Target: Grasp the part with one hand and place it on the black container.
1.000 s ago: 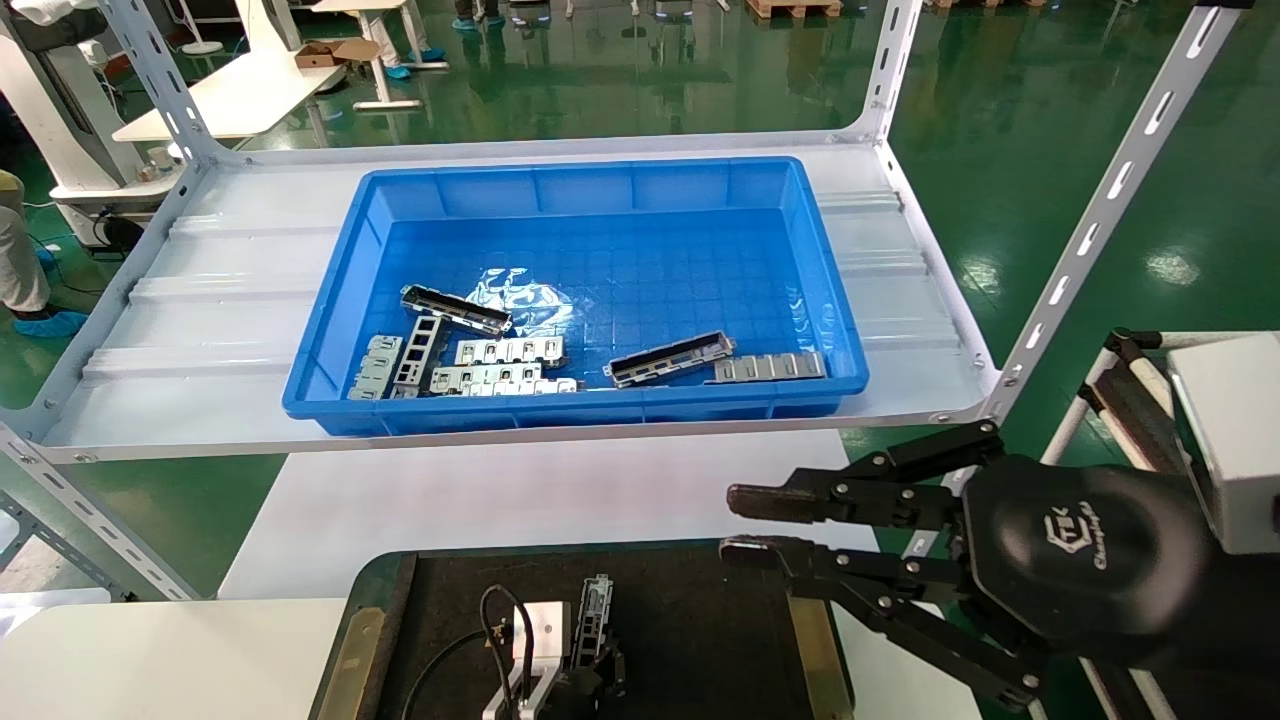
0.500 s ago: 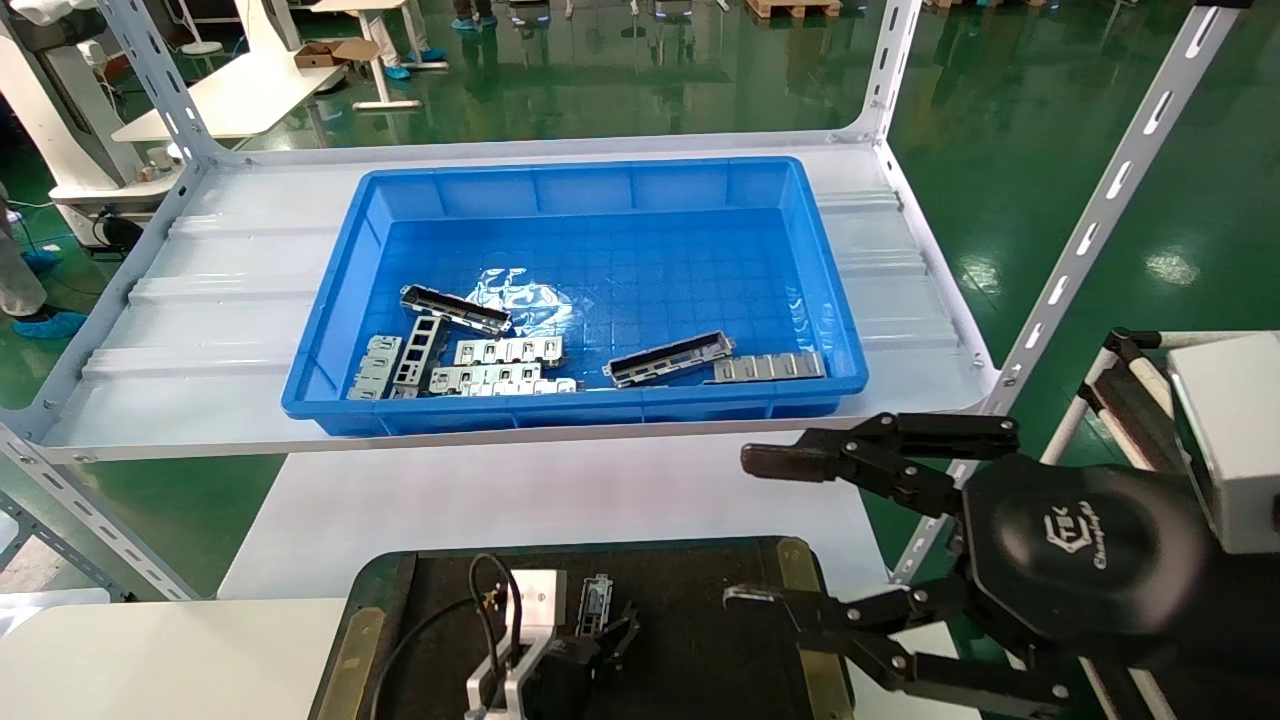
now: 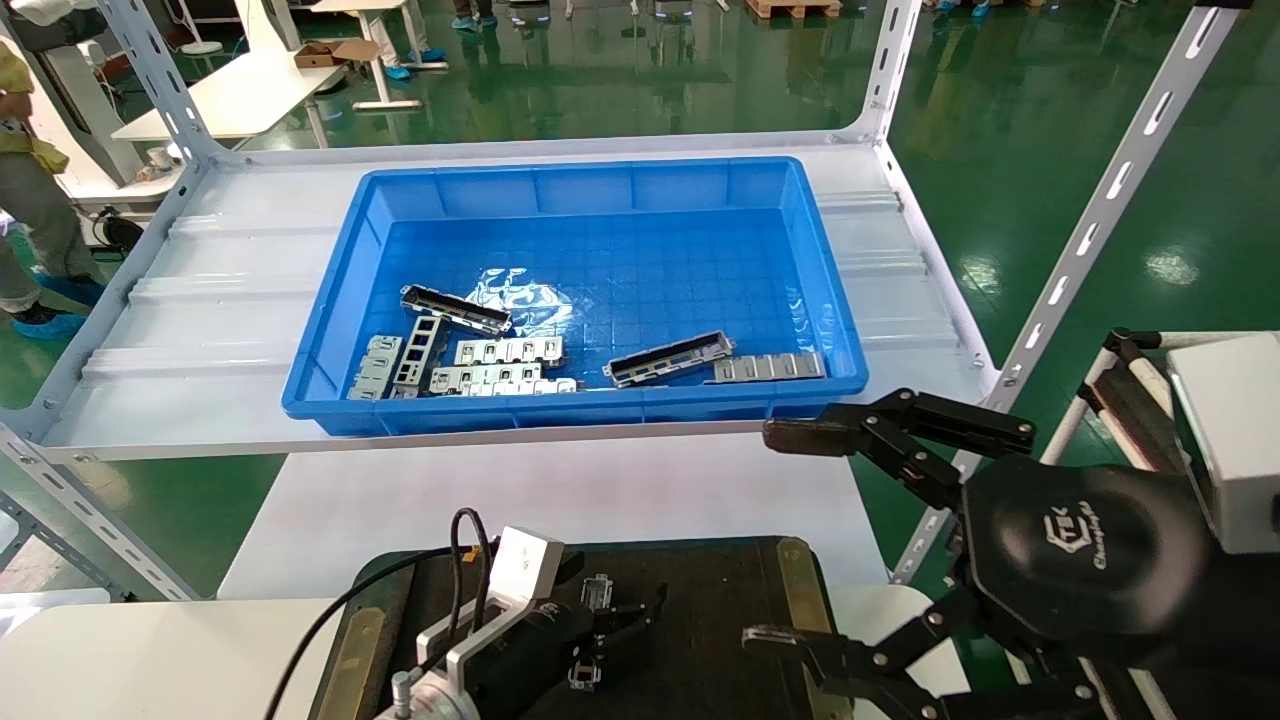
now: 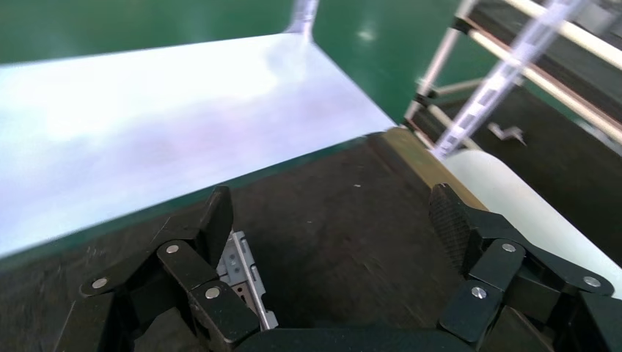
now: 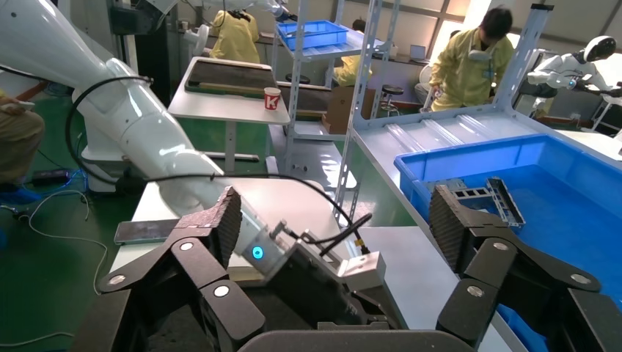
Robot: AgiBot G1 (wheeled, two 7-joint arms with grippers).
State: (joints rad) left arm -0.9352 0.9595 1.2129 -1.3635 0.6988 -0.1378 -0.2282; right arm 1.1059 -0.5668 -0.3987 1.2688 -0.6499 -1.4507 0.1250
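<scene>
The part (image 3: 597,591) lies on the black container (image 3: 720,600) at the bottom of the head view. My left gripper (image 3: 612,640) hovers just over it with its fingers spread wide. In the left wrist view the left gripper (image 4: 330,202) is open and the part (image 4: 246,282) rests on the tray's dark surface (image 4: 345,227) right beside one finger, partly hidden by it. My right gripper (image 3: 780,540) is wide open and empty at the tray's right edge. The right wrist view (image 5: 334,220) looks toward the left hand (image 5: 315,293).
A blue plastic bin (image 3: 600,410) stands on the white shelf behind the tray. It holds two more channel bars (image 3: 665,358) (image 3: 455,308) and several flat plates (image 3: 500,365). A slanted shelf post (image 3: 1090,230) rises on the right. People work in the background.
My left gripper opened, let the part down onto the black tray and rose. My right gripper went from nearly shut to wide open.
</scene>
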